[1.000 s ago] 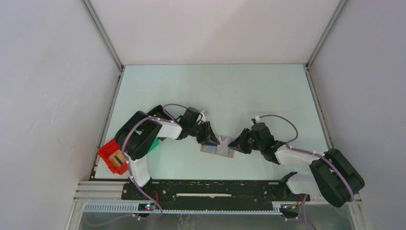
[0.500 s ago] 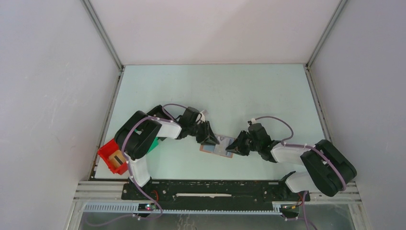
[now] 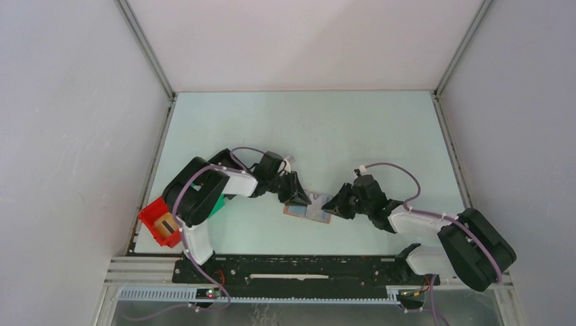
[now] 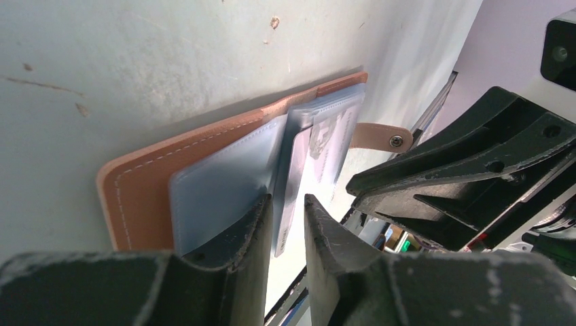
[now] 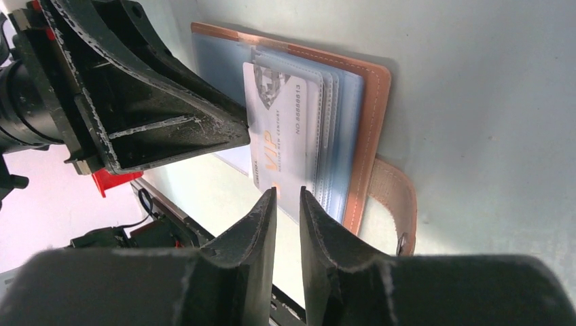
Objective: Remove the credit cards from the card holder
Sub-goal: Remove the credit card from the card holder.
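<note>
The tan card holder (image 3: 307,207) lies open on the table between my grippers, with its closing tab (image 5: 394,197) on the right edge. It also shows in the left wrist view (image 4: 146,183) and the right wrist view (image 5: 373,102). Its blue-grey sleeves hold a pale credit card (image 5: 278,129) printed "VIP". My left gripper (image 3: 297,198) rests on the holder's left half. Its jaws (image 4: 285,204) stand a narrow gap apart with a sleeve edge between them. My right gripper (image 3: 334,204) has its tips (image 5: 286,193) at the card's near edge, a narrow gap apart. No black card shows.
A red bin (image 3: 159,222) with a tan object inside sits at the table's left front corner. A green bin (image 3: 219,204) is mostly hidden under the left arm. White walls close three sides, and a black rail (image 3: 306,268) runs along the front.
The right gripper reached in toward the holder half a second ago and has since drawn back slightly to the right. The left gripper and the holder have stayed put.
</note>
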`<state>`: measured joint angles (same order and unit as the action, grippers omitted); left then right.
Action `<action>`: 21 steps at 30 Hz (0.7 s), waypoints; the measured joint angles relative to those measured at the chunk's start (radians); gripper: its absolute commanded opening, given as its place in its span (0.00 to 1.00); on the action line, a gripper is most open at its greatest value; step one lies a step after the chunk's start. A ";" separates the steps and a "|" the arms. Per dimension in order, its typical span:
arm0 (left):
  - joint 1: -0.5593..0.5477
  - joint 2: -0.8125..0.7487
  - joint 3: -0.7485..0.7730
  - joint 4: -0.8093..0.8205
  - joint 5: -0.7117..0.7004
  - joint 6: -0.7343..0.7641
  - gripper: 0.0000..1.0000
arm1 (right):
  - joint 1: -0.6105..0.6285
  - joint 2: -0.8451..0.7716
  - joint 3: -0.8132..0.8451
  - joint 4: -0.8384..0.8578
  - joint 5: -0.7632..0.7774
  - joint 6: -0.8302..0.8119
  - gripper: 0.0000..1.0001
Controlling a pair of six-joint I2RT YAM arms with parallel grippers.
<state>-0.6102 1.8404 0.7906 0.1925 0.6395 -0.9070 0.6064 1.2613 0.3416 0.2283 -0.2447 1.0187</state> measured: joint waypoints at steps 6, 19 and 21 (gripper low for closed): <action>0.000 0.000 0.000 0.000 0.000 0.000 0.30 | 0.006 0.024 0.000 0.010 -0.008 0.000 0.27; 0.000 -0.002 -0.004 0.002 0.000 0.002 0.29 | 0.011 0.105 0.012 0.071 -0.040 0.002 0.27; 0.000 -0.005 -0.007 0.002 0.000 0.002 0.28 | 0.011 0.125 0.016 0.092 -0.051 0.005 0.26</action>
<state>-0.6098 1.8359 0.7834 0.1944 0.6392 -0.9054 0.6178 1.3861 0.3576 0.3202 -0.2962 1.0233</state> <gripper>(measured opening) 0.290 0.269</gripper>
